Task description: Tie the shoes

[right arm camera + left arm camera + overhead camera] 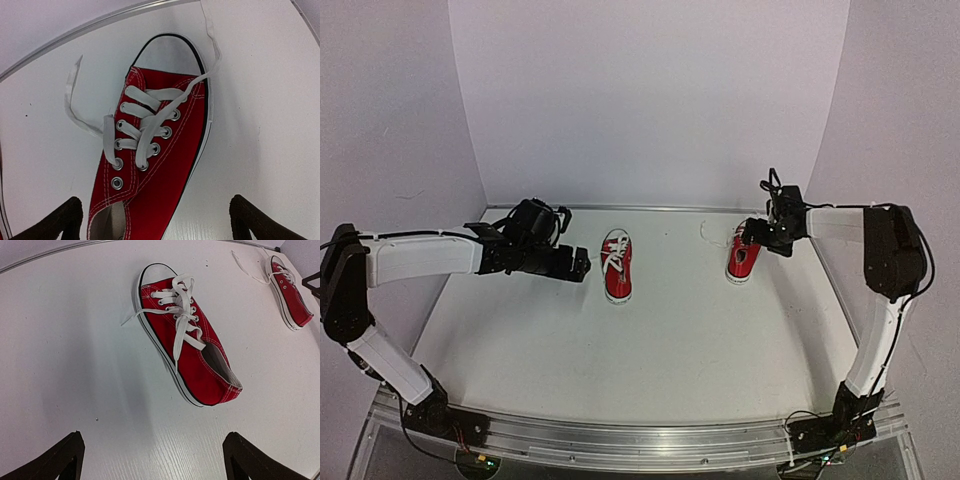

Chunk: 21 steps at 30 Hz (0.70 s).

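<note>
I saw two red sneakers on the white tabletop (670, 340), well apart, toes toward the far wall. The left shoe (617, 266) lay just beside my left pincer (580, 265), whose fingers stood wide apart and held nothing. My right pincer (752, 232) hung over the right shoe (743, 258), fingers also wide apart. It may have touched the shoe, but I could not tell. The white laces (150, 130) on the left shoe were tied in a bow; those on the right shoe lay loose, their ends trailing onto the tabletop.
</note>
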{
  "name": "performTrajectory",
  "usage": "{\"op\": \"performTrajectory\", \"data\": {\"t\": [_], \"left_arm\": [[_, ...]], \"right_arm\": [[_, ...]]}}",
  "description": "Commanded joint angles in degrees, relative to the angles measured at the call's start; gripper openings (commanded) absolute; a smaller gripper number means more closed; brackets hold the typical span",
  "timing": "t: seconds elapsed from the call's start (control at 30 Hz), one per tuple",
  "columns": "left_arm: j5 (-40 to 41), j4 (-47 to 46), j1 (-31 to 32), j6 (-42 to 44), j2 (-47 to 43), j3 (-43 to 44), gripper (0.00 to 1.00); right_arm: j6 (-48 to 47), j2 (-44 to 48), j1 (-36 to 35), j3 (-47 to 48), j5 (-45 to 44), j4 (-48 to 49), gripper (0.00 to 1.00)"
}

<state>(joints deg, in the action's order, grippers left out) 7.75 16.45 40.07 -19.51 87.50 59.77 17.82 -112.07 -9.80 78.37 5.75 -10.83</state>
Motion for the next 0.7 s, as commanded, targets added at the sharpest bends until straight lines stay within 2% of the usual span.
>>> {"op": "performTrajectory", "data": {"t": [0.0,0.3,0.67], "left_arm": [[1.62,-2.59,0.02,-0.55,-2.12,-0.04,1.0],[1.87,-3.0,0.02,-0.69,-2.65,-0.42,1.0],[1.74,-2.83,0.01,-0.88,-2.67,0.17,0.99]], "right_arm": [[0.21,-3.34,0.08,2.87,1.65,-0.92,0.95],[0.99,-6.36,0.06,0.86,6.82,-0.06,0.79],[0.5,-1.74,0.1,-3.03,9.21,0.39,0.28]]}}
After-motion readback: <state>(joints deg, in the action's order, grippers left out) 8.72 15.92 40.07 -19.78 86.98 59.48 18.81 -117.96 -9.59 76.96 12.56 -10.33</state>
